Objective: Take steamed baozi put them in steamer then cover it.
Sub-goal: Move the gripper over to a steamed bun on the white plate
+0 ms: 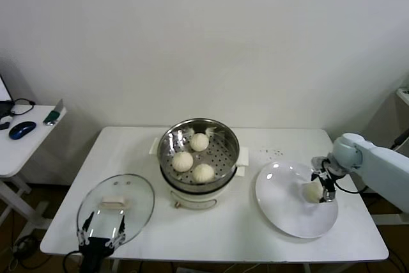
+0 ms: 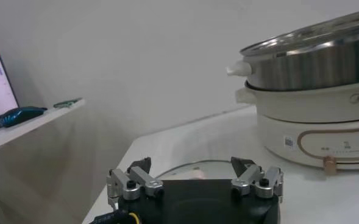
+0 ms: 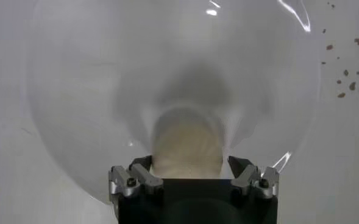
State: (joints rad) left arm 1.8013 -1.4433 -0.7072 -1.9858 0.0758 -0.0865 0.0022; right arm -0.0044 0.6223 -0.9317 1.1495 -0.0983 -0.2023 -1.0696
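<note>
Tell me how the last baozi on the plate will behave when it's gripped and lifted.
The baozi looks like soft dough, so it probably dents under the right gripper fingers. Being round, it may roll on the smooth white plate if nudged. It seems light for its size.

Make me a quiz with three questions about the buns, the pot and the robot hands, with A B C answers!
1. Where is the glass lid?
A. on the steamer
B. on the table, left of the steamer
C. on the plate

2. How many baozi lie in the steamer?
A. one
B. three
C. five

3. What is the right gripper doing?
A. straddling the last baozi on the plate
B. holding the lid
C. resting in the steamer

Answers:
1 B, it lies flat by the left gripper.
2 B, three show in the basket.
3 A, its open fingers stand either side of the bun.
</note>
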